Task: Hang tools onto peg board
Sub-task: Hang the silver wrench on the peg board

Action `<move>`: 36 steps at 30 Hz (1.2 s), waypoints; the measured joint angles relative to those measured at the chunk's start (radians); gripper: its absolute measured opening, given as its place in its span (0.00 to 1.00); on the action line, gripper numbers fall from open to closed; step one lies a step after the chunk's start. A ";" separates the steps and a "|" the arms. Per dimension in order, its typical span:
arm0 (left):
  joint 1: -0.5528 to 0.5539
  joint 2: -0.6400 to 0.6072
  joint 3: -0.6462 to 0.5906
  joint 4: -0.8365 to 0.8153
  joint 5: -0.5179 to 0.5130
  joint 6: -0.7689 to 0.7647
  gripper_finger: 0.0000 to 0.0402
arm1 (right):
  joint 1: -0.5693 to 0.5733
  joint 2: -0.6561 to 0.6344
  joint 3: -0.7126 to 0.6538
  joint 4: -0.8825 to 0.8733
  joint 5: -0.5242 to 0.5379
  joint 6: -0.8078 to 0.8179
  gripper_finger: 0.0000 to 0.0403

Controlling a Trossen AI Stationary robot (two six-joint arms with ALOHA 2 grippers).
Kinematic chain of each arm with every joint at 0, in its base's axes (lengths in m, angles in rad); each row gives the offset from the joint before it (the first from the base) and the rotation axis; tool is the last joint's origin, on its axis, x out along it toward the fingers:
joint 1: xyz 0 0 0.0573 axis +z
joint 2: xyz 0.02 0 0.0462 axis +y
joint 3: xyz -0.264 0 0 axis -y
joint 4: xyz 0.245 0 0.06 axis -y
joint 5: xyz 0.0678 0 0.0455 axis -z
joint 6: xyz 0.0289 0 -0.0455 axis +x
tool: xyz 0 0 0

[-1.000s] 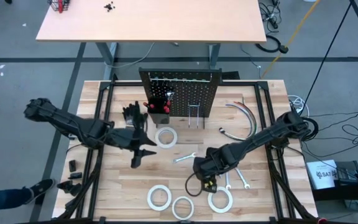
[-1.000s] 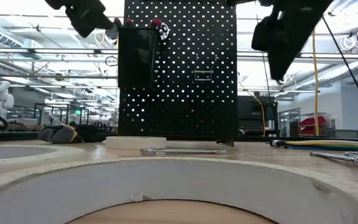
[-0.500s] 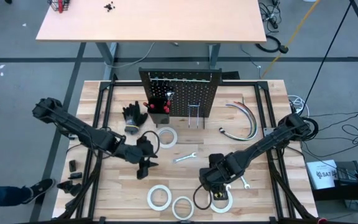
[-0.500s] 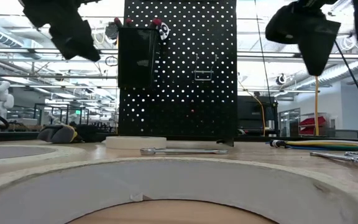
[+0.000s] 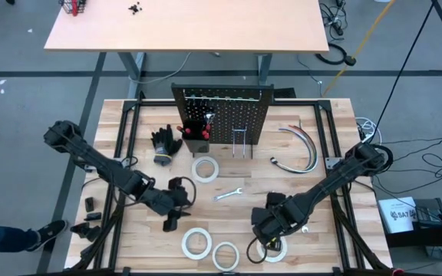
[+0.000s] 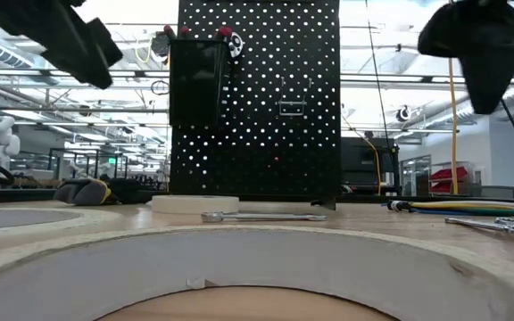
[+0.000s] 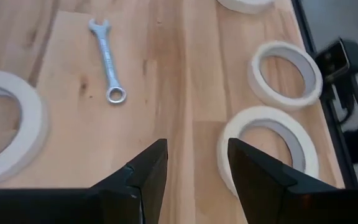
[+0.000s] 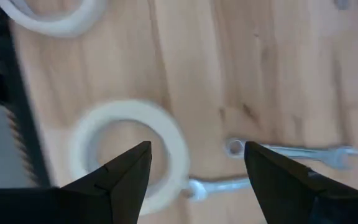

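We are hovering the left gripper (image 5: 176, 220) at lower centre-left, jaws spread, empty. The right gripper (image 5: 269, 232) is hanging over a tape roll (image 5: 273, 248) at lower right, jaws spread; the peg board (image 5: 222, 113) is standing at upper centre of the surface (image 5: 336, 138)

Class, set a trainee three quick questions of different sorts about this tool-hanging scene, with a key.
1. True or false: the right gripper is holding a tape roll.
2. How many tape rolls lie on the table in the high view?
3. Which lies nearest the peg board: A) wrench, B) tape roll, C) left gripper?

Key: 1. False, it is open and empty. 2. Four. 3. B.
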 joint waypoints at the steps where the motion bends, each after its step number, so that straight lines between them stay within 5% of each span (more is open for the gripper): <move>1: -0.011 0.001 0.000 0.000 -0.012 0.004 0.43 | 0.006 0.000 0.000 -0.034 0.011 -0.039 0.62; 9: -0.071 0.001 0.000 0.034 -0.095 -0.028 0.43 | -0.009 0.004 -0.002 -0.360 0.055 -0.289 0.62; 18: -0.100 0.001 0.000 0.057 -0.299 -0.176 0.43 | -0.046 -0.080 -0.182 -0.194 0.045 -0.533 0.62; 24: -0.064 0.001 0.000 0.142 -0.391 -0.213 0.43 | -0.082 -0.336 -0.403 -0.115 0.072 -0.362 0.62; 30: 0.020 0.001 0.000 0.241 -0.457 -0.215 0.43 | -0.091 -0.592 -0.618 0.051 0.029 0.032 0.62; 36: 0.090 0.001 0.000 0.288 -0.456 -0.215 0.43 | -0.025 -0.680 -0.775 0.203 0.022 0.316 0.62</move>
